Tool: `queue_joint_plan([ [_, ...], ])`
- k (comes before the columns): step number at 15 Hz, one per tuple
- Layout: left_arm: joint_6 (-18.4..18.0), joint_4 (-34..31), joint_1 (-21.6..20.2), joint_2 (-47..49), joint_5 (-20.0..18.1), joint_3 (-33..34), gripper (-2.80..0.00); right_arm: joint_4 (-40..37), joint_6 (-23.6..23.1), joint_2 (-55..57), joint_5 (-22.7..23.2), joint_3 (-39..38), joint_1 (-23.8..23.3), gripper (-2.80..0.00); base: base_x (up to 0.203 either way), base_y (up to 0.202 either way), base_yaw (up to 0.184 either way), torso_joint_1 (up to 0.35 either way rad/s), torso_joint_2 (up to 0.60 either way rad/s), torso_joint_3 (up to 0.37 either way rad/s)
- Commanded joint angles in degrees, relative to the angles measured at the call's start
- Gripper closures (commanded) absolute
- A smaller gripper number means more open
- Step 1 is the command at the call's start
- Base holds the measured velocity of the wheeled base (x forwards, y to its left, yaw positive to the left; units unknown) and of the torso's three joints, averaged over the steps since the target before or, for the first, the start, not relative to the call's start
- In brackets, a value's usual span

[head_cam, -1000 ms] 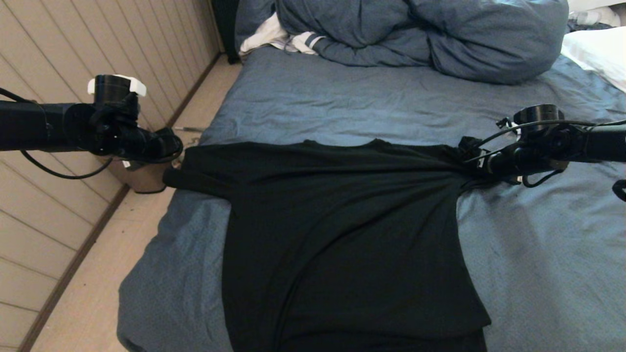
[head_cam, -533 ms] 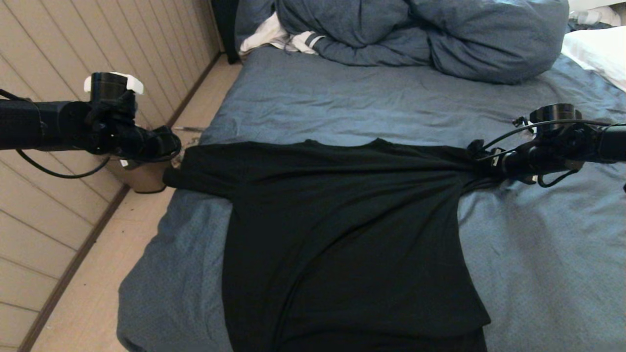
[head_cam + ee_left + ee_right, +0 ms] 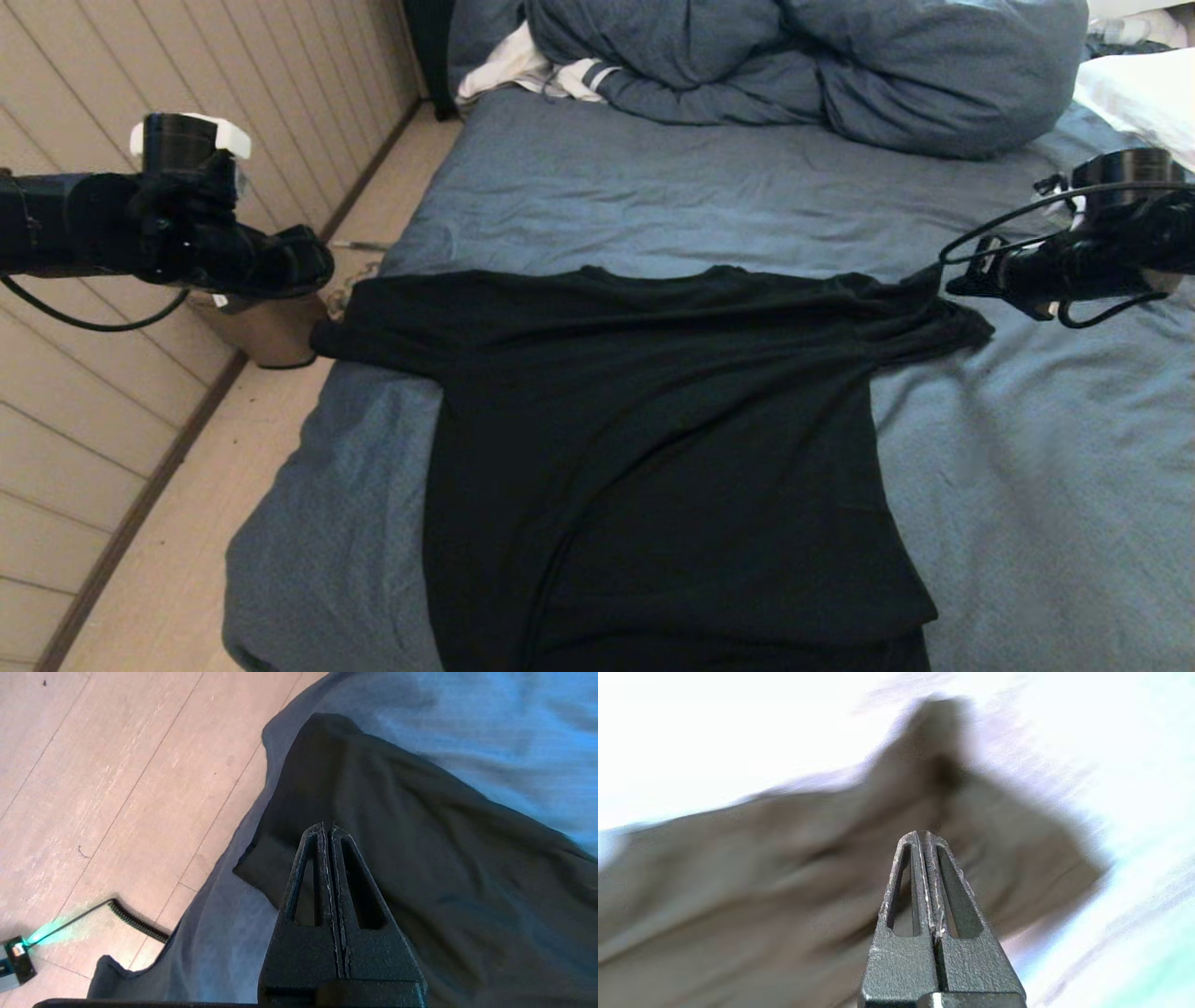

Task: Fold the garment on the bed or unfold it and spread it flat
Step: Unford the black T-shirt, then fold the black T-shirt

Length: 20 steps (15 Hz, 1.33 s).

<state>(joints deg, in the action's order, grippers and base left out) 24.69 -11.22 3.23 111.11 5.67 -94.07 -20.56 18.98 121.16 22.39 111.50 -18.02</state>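
Head view showed the bed [image 3: 709, 196] with the shirt [image 3: 653, 448] lying plain side up across its near half, sleeves out to either side. Thin and limp, it would likely sag and crease wherever lifted, so sleeve ends or shoulder seams seemed best for pinching. Left gripper [image 3: 327, 828] hovered over one sleeve, right gripper [image 3: 923, 835] over the other, both with jaws together on nothing.
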Motion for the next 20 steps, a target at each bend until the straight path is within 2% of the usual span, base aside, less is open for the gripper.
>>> queue_joint_plan([
  [1,0.1,-0.4,0.2,-4.3,-1.5,1.5,0.0,-2.6,1.3,-5.0,4.0,0.0,-0.4,0.0,0.0,0.0,0.0,0.0,0.0,0.0],
  [4,0.3,-5.1,0.2,-10.6,-5.7,2.5,0.0,-4.8,1.3,-8.2,4.3,-1.9,-0.4,0.0,0.0,0.0,0.0,0.0,0.0,0.0],
  [6,0.2,-6.4,0.1,-15.3,-6.7,5.6,0.0,-4.9,0.4,-12.2,4.3,-5.9,-0.4,0.0,0.0,0.0,0.0,0.0,0.0,0.0],
  [12,-2.6,-6.7,0.2,-31.3,-7.1,21.4,0.0,-4.3,-4.2,-25.6,4.6,-22.2,0.2,0.0,0.0,0.0,0.0,0.0,0.0,0.0],
  [16,-4.6,-6.8,0.2,-43.8,-6.9,30.2,0.0,-4.2,-9.3,-37.6,4.6,-34.4,1.3,0.0,0.0,0.0,0.0,0.0,0.0,0.0],
  [20,-7.5,-7.0,0.2,-56.6,-6.4,42.2,0.0,-4.1,-13.2,-50.1,4.7,-45.9,2.0,0.0,0.0,0.0,0.0,0.0,0.0,0.0],
])
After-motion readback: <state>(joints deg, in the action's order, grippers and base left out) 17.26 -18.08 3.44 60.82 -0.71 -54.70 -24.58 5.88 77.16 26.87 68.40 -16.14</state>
